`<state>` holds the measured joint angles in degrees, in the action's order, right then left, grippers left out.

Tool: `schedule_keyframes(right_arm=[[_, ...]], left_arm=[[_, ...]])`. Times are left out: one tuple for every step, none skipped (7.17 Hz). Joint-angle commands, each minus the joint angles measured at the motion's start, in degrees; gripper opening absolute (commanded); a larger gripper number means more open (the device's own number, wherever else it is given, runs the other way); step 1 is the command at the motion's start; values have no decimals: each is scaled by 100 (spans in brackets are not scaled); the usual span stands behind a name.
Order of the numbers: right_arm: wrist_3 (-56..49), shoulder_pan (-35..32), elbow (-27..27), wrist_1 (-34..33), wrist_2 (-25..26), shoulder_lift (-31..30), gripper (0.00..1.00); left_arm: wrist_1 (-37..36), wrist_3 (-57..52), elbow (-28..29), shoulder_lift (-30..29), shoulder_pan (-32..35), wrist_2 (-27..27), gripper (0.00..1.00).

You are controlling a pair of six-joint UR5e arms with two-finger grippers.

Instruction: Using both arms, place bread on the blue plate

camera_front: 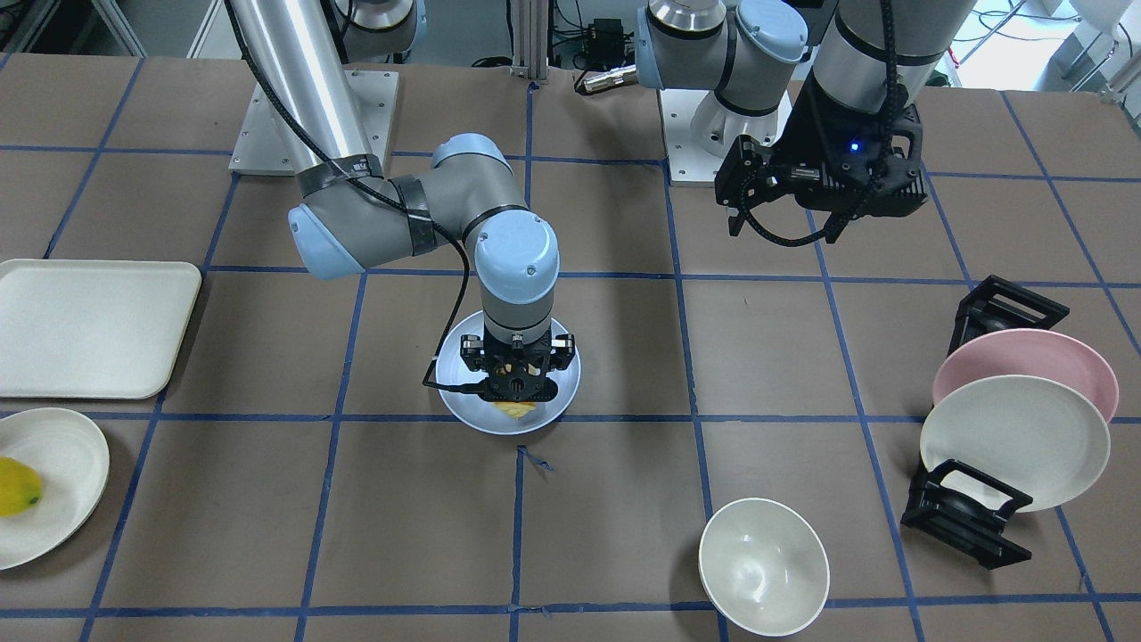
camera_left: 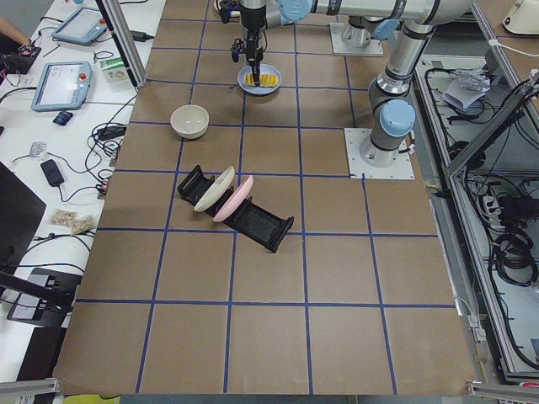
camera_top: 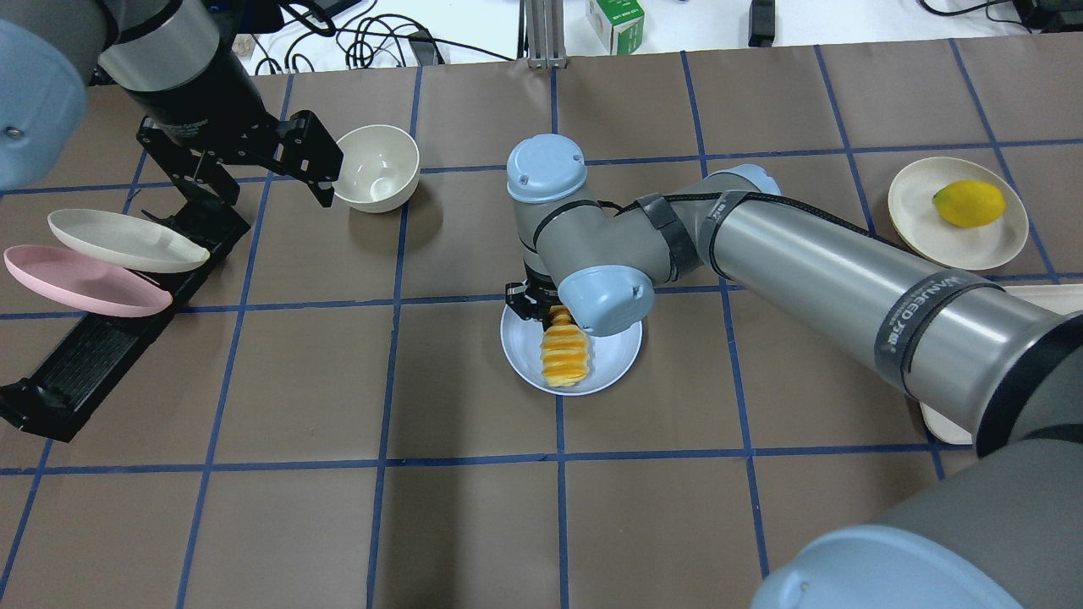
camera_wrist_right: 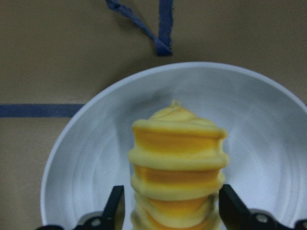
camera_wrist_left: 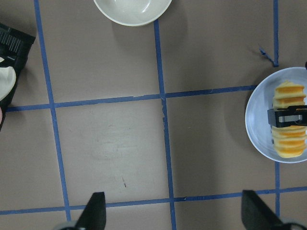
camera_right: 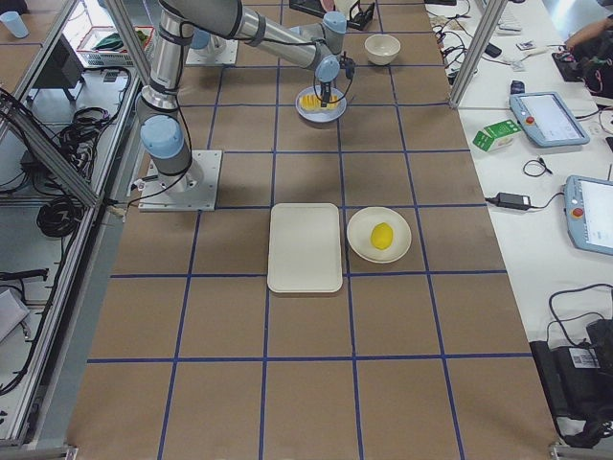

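Observation:
The bread (camera_top: 565, 355), a ridged cream loaf with orange stripes, lies on the blue plate (camera_top: 520, 355) near the table's middle. My right gripper (camera_top: 541, 309) points straight down at the loaf's far end. In the right wrist view its fingers (camera_wrist_right: 117, 208) are on both sides of the bread (camera_wrist_right: 177, 163) over the plate (camera_wrist_right: 86, 158), and it is opening to let go of the bread. My left gripper (camera_top: 262, 182) is open and empty, held high near the cream bowl, well apart from the plate. The left wrist view shows the bread (camera_wrist_left: 288, 143) and plate (camera_wrist_left: 256, 120) at its right edge.
A cream bowl (camera_top: 376, 165) stands beside my left gripper. A black rack (camera_top: 85, 364) holds a pink plate (camera_top: 85, 283) and a cream plate (camera_top: 127, 241) on the robot's left. A yellow fruit (camera_top: 969, 203) on a cream plate and a cream tray (camera_front: 89, 325) are on its right.

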<state>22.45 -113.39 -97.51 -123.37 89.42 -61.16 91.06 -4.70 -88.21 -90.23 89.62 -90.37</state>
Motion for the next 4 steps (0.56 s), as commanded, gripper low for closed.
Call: schedule_keyframes(right_arm=[[-3,28,22,40,49,-237,100],[-12,115,39,302,41,-439,100],[-12,272,126,679,76,-745,100],[-125,648,249,1309,76,-1157,100]], left_arm=[[0,4,-21,49,2,-15,100],[0,-4,-21,67,-6,-33,100],[0,-13,-38,93,-6,-51,100],[0,-5,-38,76,-6,-33,100]])
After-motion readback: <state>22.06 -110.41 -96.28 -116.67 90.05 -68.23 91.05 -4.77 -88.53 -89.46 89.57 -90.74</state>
